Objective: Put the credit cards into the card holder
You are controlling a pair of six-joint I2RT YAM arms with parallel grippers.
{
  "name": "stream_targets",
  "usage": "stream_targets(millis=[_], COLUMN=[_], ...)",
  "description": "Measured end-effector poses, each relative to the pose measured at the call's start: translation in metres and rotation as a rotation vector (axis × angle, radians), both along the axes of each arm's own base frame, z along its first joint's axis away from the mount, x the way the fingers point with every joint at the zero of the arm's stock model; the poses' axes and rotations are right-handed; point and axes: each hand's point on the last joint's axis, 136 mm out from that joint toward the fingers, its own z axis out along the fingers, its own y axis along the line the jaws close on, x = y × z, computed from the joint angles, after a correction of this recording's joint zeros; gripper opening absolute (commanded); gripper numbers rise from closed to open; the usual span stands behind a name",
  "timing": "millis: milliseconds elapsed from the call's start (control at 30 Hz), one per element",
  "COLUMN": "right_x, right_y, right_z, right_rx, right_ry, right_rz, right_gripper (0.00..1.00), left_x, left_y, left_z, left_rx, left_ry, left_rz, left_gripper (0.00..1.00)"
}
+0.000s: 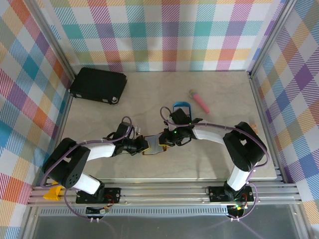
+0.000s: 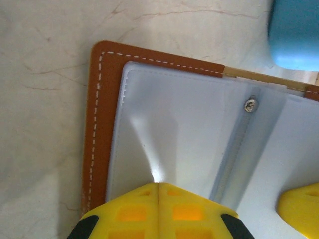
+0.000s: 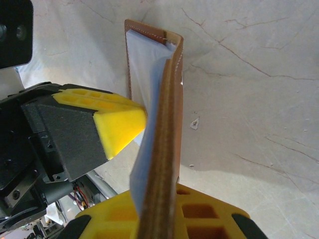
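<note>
Lying on the pale marbled table between the two arms, the small brown leather card holder with white stitching is spread open, its pale blue-grey pocketed lining facing up. It sits just in front of the blue oval tray, and both grippers meet at it.

The left gripper has its yellow fingers pressed together. The left wrist view shows the clear lining puckered up into a fold that runs straight into their tips, so it is pinching the lining of the left half. A small metal stud sits on the centre strip of the holder.

The right gripper is clamped on the other leather cover. In the right wrist view that cover appears edge-on and lifted off the table, passing between the yellow pads. The left gripper's fingertip touches the pale lining just beside it.

Farther back lie a pink stick to the right and a large black rectangular case at the far left.
</note>
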Motion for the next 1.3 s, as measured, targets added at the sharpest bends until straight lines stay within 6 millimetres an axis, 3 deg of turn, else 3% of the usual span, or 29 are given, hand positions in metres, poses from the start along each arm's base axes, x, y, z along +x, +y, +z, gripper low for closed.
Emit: stream_targets(millis=[100, 333, 467, 633, 933, 1200, 1300], right_x=[0.001, 0.000, 0.000, 0.004, 0.002, -0.004, -0.002], right_y=[-0.001, -0.015, -0.031, -0.044, -0.055, -0.057, -0.055], right_z=[-0.005, -0.017, -0.018, -0.012, -0.019, -0.048, -0.047], right_rx=[-0.017, -0.107, -0.192, -0.267, -0.342, -0.499, -0.538], right_ry=[0.001, -0.007, -0.042, -0.100, -0.129, -0.163, -0.197], right_rz=[-0.006, -0.023, -0.027, -0.017, 0.004, 0.069, 0.083], right_gripper=[0.08, 0.38, 0.43, 0.43, 0.32, 0.27, 0.27], left_x=[0.001, 0.004, 0.006, 0.008, 0.007, 0.005, 0.002], left_y=[-0.003, -0.003, -0.003, -0.004, -0.004, -0.004, -0.004], left_z=[-0.002, -0.002, -0.003, -0.003, -0.002, -0.002, -0.002], left_rx=[-0.006, 0.006, 0.020, 0.028, 0.029, 0.018, 0.012], left_ry=[0.005, -0.003, -0.002, -0.007, -0.003, 0.009, 0.017], left_rz=[-0.011, -0.021, -0.025, -0.032, -0.033, -0.031, -0.026], left_gripper=[0.00, 0.00, 0.00, 0.00, 0.00, 0.00, 0.00])
